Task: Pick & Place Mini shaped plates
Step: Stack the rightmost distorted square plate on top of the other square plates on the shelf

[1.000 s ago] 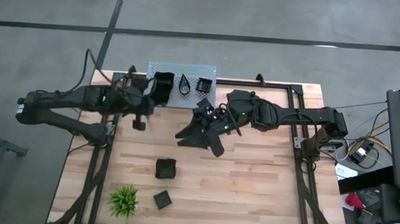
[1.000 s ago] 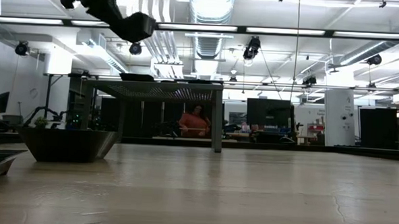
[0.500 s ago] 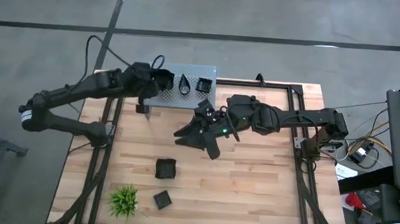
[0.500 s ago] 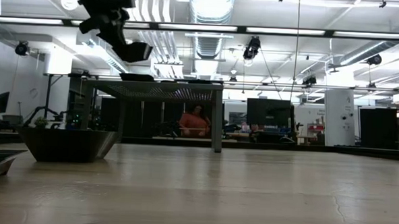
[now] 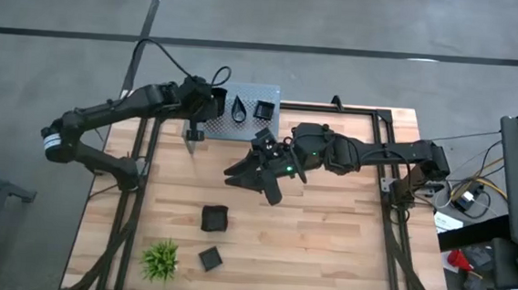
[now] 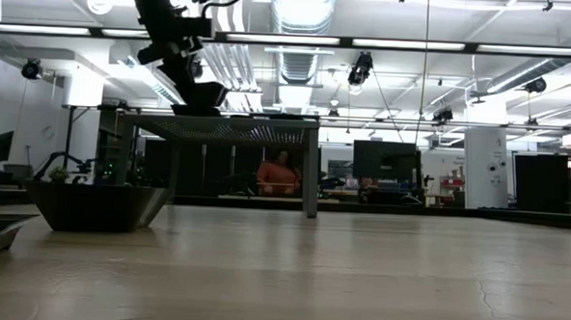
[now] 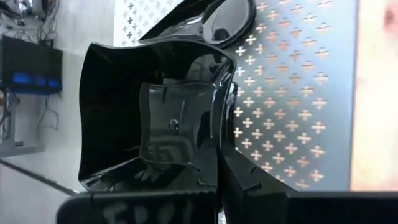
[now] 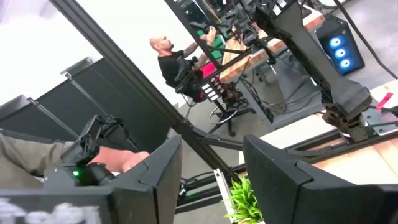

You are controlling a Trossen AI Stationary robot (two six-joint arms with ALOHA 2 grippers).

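Note:
My left gripper (image 5: 203, 110) is shut on a glossy black square plate (image 7: 143, 93) over the left end of the grey perforated platform (image 5: 251, 128) at the table's far edge. A teardrop plate (image 5: 241, 107) and a small square plate (image 5: 264, 111) lie on that platform. Two more square plates (image 5: 215, 218) (image 5: 210, 258) rest on the wood near the front. My right gripper (image 5: 255, 176) stands open and level above the table's middle, with nothing between its fingers (image 8: 163, 177). My left gripper pinches one raised rim wall (image 7: 210, 134) of the square plate between its two fingers. The fingers slant down at it from the table's left. In the low view the plate (image 6: 197, 106) sits level at the platform's top; whether it touches, I cannot tell.
A small spiky green plant (image 5: 160, 260) stands at the near left corner. Black frame rails (image 5: 392, 209) run along the table's left and right sides. Bare wood lies between the platform and the two near plates. A person sits in the room beyond.
My left arm has swung toward the far edge, and its gripper has sunk with the square plate down to the level of the platform's top, at its left end. The plate has come level in the shut fingers.

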